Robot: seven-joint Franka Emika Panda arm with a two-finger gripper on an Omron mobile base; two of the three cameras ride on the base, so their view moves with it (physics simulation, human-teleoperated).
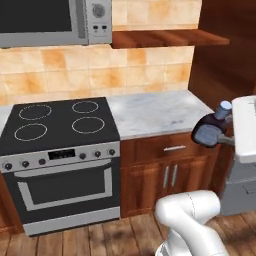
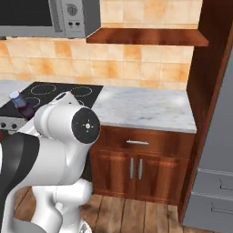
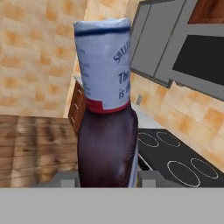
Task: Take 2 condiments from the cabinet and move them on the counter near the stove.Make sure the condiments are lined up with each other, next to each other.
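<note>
A condiment bottle (image 3: pixel 107 144), dark brown with a pale label, stands between my two fingertips (image 3: pixel 151 178) in the hand view, and my gripper (image 3: pixel 107 178) is shut on it. From the left base view the same bottle (image 1: pixel 209 129) hangs tilted in the air, pale blue cap up, off the right front end of the marble counter (image 1: pixel 155 112). It also peeks out behind the arm in the right base view (image 2: pixel 22 105). The black stove (image 1: pixel 60 122) lies left of the counter. The cabinet's wooden shelf (image 1: pixel 165 37) runs above the counter.
A steel microwave (image 1: pixel 50 20) hangs over the stove. Floor cupboards with metal handles (image 1: pixel 170 175) sit under the counter. A tall wooden panel and a grey fridge (image 2: pixel 214 159) close off the right side. My own white arm (image 2: pixel 63 145) blocks much of the right base view.
</note>
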